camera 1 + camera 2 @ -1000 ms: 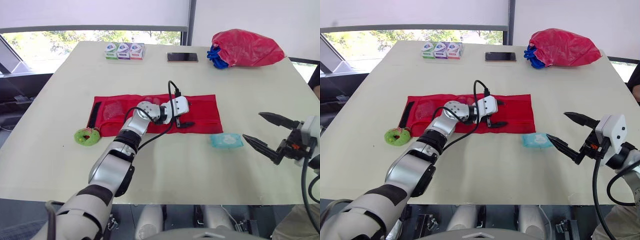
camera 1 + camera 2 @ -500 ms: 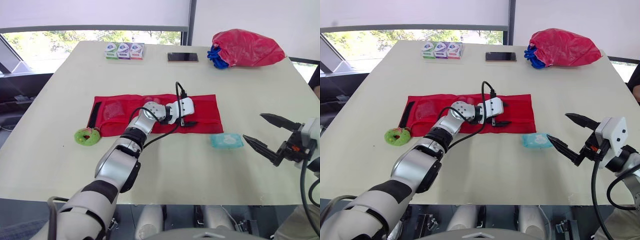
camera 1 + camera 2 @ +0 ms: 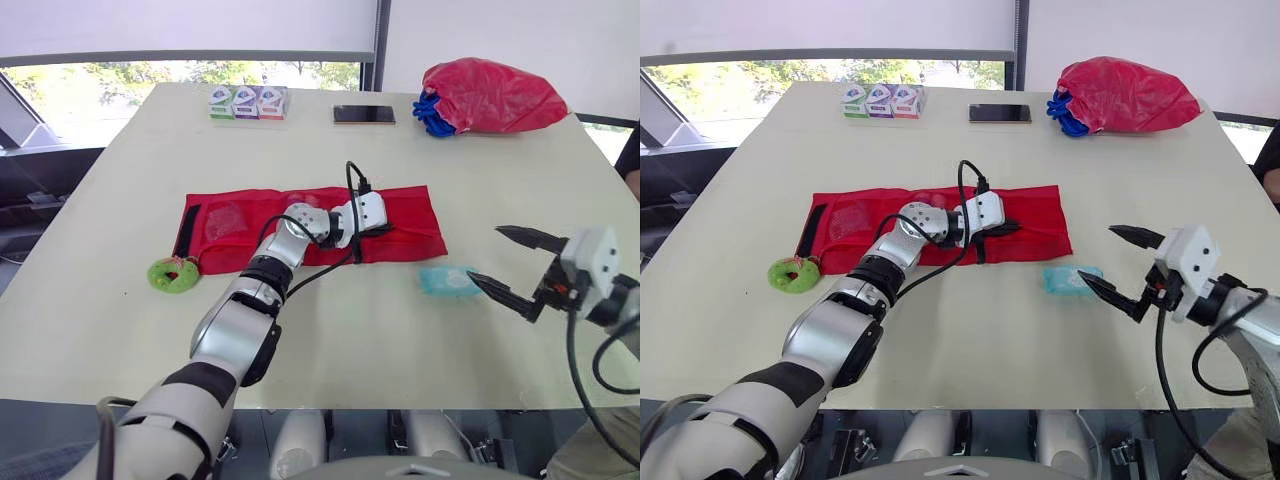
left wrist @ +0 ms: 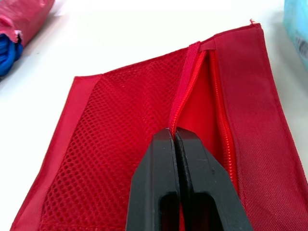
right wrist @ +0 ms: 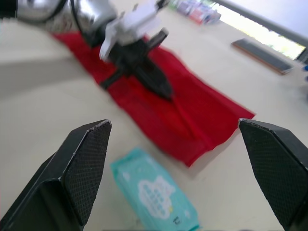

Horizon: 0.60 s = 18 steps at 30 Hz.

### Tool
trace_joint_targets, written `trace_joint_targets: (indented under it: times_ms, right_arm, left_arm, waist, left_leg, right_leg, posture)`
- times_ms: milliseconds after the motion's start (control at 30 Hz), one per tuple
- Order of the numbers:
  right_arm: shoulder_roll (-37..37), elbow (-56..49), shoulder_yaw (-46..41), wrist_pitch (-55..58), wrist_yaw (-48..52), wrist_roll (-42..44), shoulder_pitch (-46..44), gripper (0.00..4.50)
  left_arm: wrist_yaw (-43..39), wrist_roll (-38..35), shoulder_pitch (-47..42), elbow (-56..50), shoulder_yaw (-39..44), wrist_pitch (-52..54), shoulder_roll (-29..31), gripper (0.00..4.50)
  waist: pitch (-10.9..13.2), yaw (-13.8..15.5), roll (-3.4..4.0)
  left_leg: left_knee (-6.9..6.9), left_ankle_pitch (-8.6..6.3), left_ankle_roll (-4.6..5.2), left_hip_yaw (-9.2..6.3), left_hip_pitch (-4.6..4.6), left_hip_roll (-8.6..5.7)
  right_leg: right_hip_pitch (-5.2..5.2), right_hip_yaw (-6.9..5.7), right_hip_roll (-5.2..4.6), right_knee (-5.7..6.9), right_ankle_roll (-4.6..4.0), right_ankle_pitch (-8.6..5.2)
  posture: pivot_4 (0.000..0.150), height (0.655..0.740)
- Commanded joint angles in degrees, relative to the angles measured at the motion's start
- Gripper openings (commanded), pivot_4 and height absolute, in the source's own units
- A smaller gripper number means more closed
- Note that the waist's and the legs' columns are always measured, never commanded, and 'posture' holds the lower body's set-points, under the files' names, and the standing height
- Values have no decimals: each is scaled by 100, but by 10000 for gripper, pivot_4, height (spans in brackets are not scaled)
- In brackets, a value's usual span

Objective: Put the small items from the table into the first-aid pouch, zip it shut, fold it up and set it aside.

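The right tool (image 3: 484, 254), spread, has neared the wipes pack (image 3: 446, 281); left tool (image 4: 174, 134) pinches the pouch (image 4: 120, 120) zip.

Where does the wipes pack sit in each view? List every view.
Left eye: wipes pack on the table, off the pouch's right near corner, ahead of the right gripper.
Right eye: same spot.
Left wrist: pale blue edge past the pouch's corner.
Right wrist: nearer than the pouch.
Shared landmark: the red pouch.
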Motion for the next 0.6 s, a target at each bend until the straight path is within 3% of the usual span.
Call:
trace_joint_targets:
  times_ms: [33, 267, 533, 600]
  right_arm:
    - [-222, 840, 356, -440, 660, -275, -459, 45000]
    - [-455, 2947, 1394, -1513, 2054, -1078, -1662, 45000]
    - [-107, 4471, 1943, -2264, 2354, -1687, -2545, 45000]
    - [-75, 4569, 1966, -2339, 2393, -1738, -2600, 39816]
  left_arm:
    - [-26, -171, 36, -448, 108, 182, -64, 281]
    - [21, -231, 115, -820, 122, 459, -135, 281]
    - [111, -148, 320, -1188, 24, 567, -163, 281]
    - [123, -146, 361, -1258, 16, 608, -167, 0]
  waist:
    - [0, 2, 0]
    - [1, -2, 2]
    - [2, 1, 3]
    - [2, 3, 5]
  left_leg:
    - [0, 0, 0, 1, 0, 0]
    - [1, 0, 0, 5, 1, -1]
    - [1, 1, -1, 6, 2, -1]
    - [1, 1, -1, 3, 0, -1]
  right_leg:
    - [0, 0, 0, 0, 0, 0]
    - [0, 2, 0, -1, 0, 1]
    - [0, 3, 1, -1, 0, 1]
    - [0, 1, 1, -1, -1, 2]
  posture:
    - [1500, 7400]
    - [1500, 7400]
    - [1500, 7400]
    - [1500, 7400]
